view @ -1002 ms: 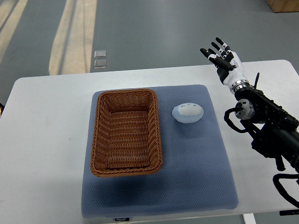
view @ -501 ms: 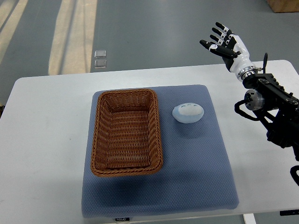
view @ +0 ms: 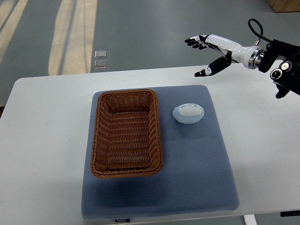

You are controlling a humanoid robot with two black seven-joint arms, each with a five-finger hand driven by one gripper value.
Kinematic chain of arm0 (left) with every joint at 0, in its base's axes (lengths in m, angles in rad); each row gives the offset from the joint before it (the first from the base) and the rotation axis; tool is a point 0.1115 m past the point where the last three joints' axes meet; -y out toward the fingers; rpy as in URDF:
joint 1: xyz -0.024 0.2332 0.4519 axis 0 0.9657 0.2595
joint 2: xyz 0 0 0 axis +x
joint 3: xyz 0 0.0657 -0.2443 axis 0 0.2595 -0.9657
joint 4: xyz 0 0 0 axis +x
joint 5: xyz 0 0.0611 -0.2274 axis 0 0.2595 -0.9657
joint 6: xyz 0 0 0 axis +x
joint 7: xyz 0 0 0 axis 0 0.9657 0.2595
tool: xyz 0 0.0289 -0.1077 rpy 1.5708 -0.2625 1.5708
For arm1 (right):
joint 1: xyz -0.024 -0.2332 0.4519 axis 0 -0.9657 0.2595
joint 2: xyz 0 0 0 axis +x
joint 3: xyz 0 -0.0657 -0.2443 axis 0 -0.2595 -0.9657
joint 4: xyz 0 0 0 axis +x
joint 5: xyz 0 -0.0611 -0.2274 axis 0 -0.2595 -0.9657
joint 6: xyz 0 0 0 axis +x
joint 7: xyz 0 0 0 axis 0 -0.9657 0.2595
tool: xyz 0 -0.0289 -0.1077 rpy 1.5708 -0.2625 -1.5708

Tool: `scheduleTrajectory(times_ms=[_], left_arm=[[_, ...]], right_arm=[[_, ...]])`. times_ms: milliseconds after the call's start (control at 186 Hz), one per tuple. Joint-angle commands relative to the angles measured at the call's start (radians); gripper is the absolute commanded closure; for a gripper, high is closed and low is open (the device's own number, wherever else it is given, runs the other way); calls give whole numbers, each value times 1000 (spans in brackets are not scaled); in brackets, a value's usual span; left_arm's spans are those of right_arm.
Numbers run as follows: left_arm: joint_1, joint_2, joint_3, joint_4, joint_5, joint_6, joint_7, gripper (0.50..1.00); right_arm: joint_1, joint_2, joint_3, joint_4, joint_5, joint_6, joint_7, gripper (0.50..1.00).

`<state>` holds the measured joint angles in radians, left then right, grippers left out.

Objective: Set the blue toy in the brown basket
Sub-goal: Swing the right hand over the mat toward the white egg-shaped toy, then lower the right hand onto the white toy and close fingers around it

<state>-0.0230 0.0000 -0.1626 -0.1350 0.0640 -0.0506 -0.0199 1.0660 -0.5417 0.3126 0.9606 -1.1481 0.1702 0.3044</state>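
Note:
A pale blue oval toy (view: 188, 113) lies on the blue-grey mat (view: 197, 173), just right of the brown wicker basket (view: 126, 132). The basket holds nothing. My right hand (view: 202, 55) is white with black fingertips. It reaches in from the right edge, raised above the table's far edge, up and right of the toy. Its fingers (view: 193, 41) are spread and hold nothing. The left arm is not in view.
The mat lies on a white table (view: 42, 140). Grey floor lies beyond the far edge, with a small clear object (view: 100, 59) on it. A brown box corner (view: 285, 4) shows at the top right.
My right hand has swung left, turning from fingers pointing away to reaching sideways toward the mat. The forearm has moved toward the table's far edge. The toy and basket have not moved.

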Motion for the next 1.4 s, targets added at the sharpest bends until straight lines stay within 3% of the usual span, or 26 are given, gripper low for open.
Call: scheduleTrajectory(times_ms=[0, 264, 625, 948, 1395], left_arm=[[0, 0, 0, 0, 0, 0, 0, 500], [0, 0, 0, 0, -1, 0, 0, 500], [0, 0, 0, 0, 0, 0, 0, 500], [0, 0, 0, 0, 0, 0, 0, 500], [0, 0, 0, 0, 0, 0, 0, 500]], right_arm=[[42, -9, -53, 41, -116, 29, -2, 591], [86, -23, -173, 139, -232, 130, -38, 591], [15, 22, -219, 138, -275, 114, -139, 597], [-3, 49, -204, 130, -275, 88, -318, 607], [-15, 109, -202, 130, -206, 86, -327, 630]])
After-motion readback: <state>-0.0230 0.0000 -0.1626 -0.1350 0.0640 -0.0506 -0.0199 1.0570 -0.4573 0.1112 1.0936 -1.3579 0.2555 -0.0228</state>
